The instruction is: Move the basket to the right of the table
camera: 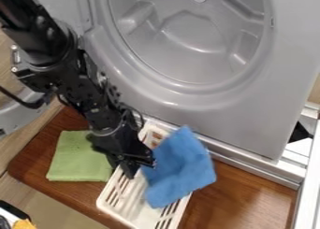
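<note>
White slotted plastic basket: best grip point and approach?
Probably the long rim of the white slotted plastic basket, on the side facing the square green cloth, coming down from above. That edge is narrow and bare toward its near end; the blue cloth drapes over the opposite side.

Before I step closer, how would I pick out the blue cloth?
Find the big grey panel with the round hollow; below it is a brown wooden table bearing a white slatted basket. The blue cloth lies rumpled across the basket's right side, while the green cloth lies flat to its left.
</note>
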### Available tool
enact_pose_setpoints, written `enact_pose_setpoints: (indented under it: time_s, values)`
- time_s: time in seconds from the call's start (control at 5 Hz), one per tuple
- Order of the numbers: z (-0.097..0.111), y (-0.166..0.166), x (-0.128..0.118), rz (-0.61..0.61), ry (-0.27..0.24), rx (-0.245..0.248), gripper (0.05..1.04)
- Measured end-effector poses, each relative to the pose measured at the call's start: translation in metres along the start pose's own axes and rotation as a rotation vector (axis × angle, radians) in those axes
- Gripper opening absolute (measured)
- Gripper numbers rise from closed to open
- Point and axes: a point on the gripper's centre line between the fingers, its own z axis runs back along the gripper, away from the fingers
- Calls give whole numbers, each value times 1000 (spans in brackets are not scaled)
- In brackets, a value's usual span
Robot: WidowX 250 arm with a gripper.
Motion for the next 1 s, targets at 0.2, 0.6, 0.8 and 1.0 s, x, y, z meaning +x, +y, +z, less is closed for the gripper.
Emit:
enact_pose_setpoints:
  time_s: [0.2,0.6,0.8,1.0]
  values:
    - [1,-21,14,-47,-31,-44,91]
    - [-2,-70,33,-136,-82,-137,91]
    - [-14,-94,41,-176,-95,-147,91]
    - [-33,-111,43,-165,-76,-162,91]
